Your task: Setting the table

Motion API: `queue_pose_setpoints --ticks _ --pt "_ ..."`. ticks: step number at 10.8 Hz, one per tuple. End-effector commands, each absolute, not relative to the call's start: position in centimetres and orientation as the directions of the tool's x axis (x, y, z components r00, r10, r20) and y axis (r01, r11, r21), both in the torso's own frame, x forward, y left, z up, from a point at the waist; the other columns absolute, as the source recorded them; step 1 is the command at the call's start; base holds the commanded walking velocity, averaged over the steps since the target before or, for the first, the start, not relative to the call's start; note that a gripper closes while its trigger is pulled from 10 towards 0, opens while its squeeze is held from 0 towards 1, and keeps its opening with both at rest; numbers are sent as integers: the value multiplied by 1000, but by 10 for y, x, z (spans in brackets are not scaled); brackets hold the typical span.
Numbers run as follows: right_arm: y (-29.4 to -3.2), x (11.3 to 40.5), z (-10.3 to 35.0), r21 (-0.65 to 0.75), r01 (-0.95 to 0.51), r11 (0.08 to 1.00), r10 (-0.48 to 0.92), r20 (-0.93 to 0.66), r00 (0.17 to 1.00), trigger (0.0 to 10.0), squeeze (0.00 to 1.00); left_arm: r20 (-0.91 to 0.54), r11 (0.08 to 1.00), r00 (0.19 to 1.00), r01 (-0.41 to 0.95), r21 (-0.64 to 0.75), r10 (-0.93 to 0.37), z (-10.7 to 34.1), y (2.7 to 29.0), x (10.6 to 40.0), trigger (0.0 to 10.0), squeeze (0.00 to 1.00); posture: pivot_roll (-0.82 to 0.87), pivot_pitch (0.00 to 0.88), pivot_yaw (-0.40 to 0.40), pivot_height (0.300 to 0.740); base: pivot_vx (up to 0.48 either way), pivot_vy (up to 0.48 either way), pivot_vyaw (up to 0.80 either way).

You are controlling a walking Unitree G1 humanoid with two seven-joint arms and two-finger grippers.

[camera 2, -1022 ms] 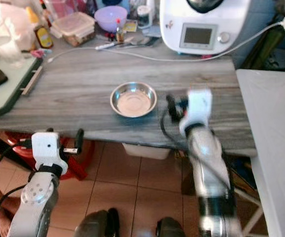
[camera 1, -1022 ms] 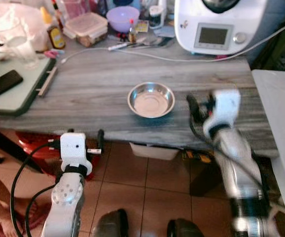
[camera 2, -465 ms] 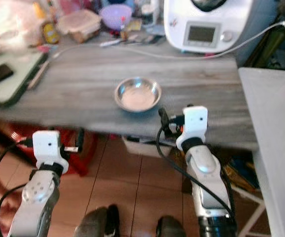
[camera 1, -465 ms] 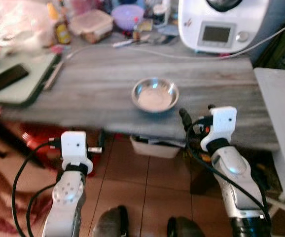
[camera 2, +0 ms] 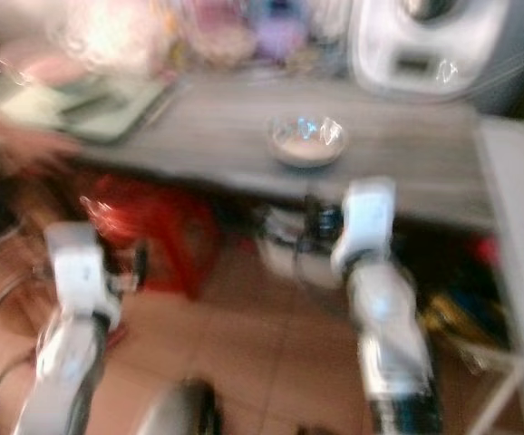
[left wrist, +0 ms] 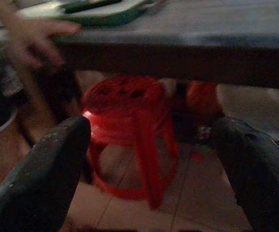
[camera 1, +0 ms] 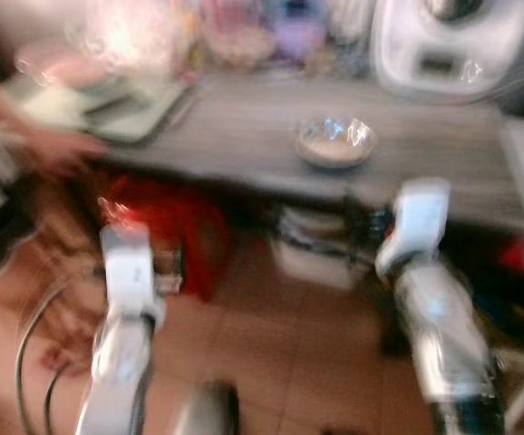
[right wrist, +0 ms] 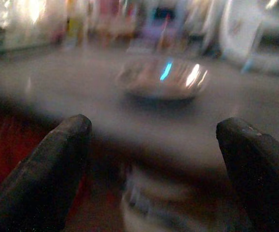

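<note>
Blurred view. Bowl (camera 1: 335,142) on table (camera 1: 244,127), near front edge. Left gripper (left wrist: 154,169) and right gripper (right wrist: 154,164) both spread wide, empty, below tabletop. Person's hand (camera 1: 58,149) at table edge. Risk: raised arm strikes edge or hand.

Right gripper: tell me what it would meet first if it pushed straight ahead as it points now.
Probably the table edge. The open right gripper sits low, about level with the tabletop, aimed toward the metal bowl beyond. Blur makes the depth uncertain.
</note>
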State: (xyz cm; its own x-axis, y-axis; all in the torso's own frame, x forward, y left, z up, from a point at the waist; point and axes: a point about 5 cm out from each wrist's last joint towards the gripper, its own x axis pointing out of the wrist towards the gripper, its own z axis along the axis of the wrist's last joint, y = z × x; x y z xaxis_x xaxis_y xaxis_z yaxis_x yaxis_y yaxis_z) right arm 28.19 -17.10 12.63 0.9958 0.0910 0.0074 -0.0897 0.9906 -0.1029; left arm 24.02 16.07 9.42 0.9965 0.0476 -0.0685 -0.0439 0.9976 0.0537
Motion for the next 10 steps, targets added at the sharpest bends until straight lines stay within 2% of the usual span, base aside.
queue_pose_setpoints --ticks 1,2,4,5,7,10 --pt "-170 285 130 -118 -74 990 76 17 997 10000 0 -28 997 999 -36 64 38 104 161 243 10000 0 29 78 61 740 -349 0 0" --pt "-171 287 127 -146 -53 988 54 5 999 10000 0 -27 997 999 -33 64 35 104 161 243 10000 0 28 75 64 740 -315 0 0" --pt "-173 287 123 -170 -31 985 28 -19 999 10000 0 -18 999 1000 -12 43 12 105 157 241 10000 0 29 73 65 740 0 0 0" --pt "-173 283 124 -101 -22 995 21 -9 1000 10000 0 -18 1000 1000 3 29 -2 104 155 238 10000 0 29 68 64 740 0 0 0" --pt "-176 281 125 -110 5 994 -4 8 1000 10000 0 -42 996 995 85 -21 -86 99 148 230 10000 0 26 54 68 740 0 0 0" --pt "-177 280 124 -95 17 995 -16 6 1000 10000 0 -25 989 990 139 -60 -140 102 144 231 10000 0 22 48 65 740 0 0 0"
